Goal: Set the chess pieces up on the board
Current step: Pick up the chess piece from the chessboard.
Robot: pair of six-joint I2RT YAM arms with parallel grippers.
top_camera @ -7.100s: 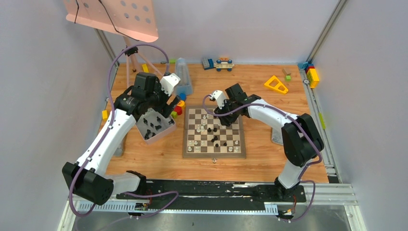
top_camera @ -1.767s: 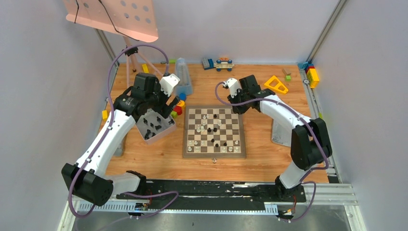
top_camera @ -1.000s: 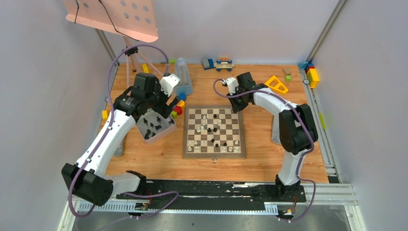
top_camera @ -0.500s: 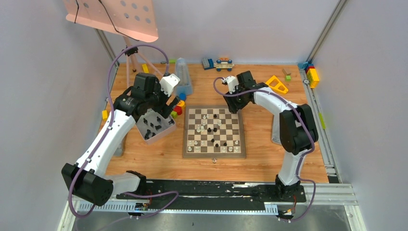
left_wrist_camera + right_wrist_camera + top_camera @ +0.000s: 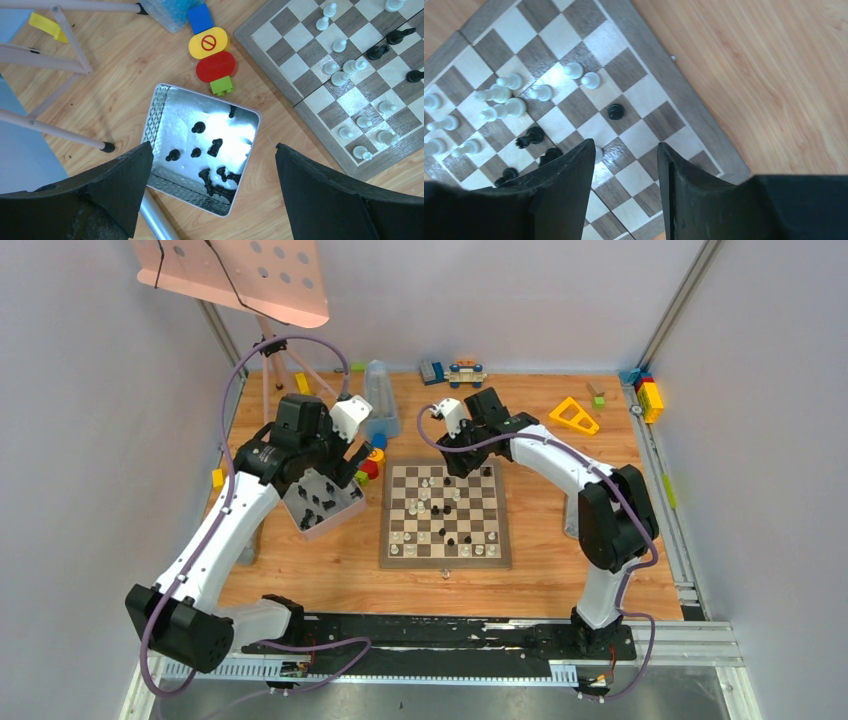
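Note:
The board (image 5: 445, 562) lies mid-table with several white and black chess pieces scattered on it. My left gripper (image 5: 335, 462) hangs open and empty above the pale plastic tray (image 5: 330, 527). In the left wrist view the gripper (image 5: 212, 147) spans the tray (image 5: 155, 115), which holds several black pieces (image 5: 215, 147). The board (image 5: 279, 75) shows at the right with white pieces (image 5: 345, 77). My right gripper (image 5: 455, 462) is over the board's far edge. In its wrist view it (image 5: 626, 145) is open and empty above the board (image 5: 694, 122), near a black pawn (image 5: 615, 111) and white pieces (image 5: 504, 107).
A yellow, red and green block stack (image 5: 212, 55) lies between tray and board. Stand legs (image 5: 50, 60) cross the far left. A clear container (image 5: 380, 400), a toy car (image 5: 466, 372) and a yellow wedge (image 5: 573, 415) sit at the back. A small metal clasp sticks out at the board's near edge.
My right gripper had drawn back to the board's far right corner and has now swung left over the far middle of the board. The left arm has barely moved.

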